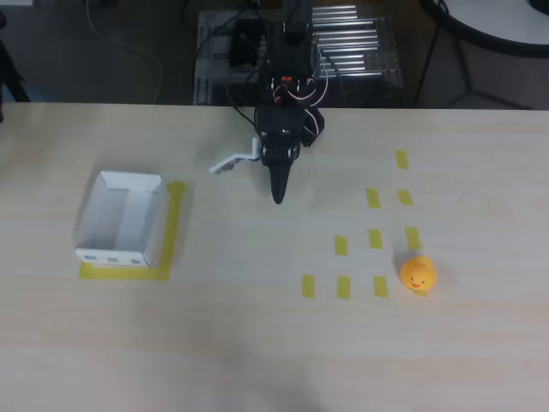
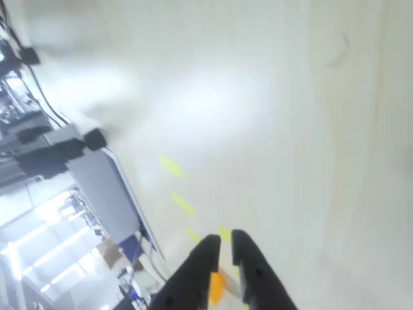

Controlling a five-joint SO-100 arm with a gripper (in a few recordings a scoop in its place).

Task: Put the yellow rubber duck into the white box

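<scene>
The yellow rubber duck [image 1: 418,274] sits on the table at the right, beside a yellow tape mark. The white box [image 1: 120,219], with low walls, stands at the left on a yellow tape frame. My black gripper [image 1: 278,194] hangs over the upper middle of the table, tip pointing toward the front edge, well apart from both duck and box. Its fingers are together with nothing between them. In the wrist view the gripper [image 2: 224,240] shows a hair-thin gap, and a sliver of the orange duck [image 2: 217,287] appears far behind it.
Several small yellow tape rectangles [image 1: 375,239] lie in rows between the gripper and the duck. A white plate [image 1: 232,161] sticks out from the arm toward the left. Cables and a metal rack [image 1: 352,47] sit behind the table's back edge.
</scene>
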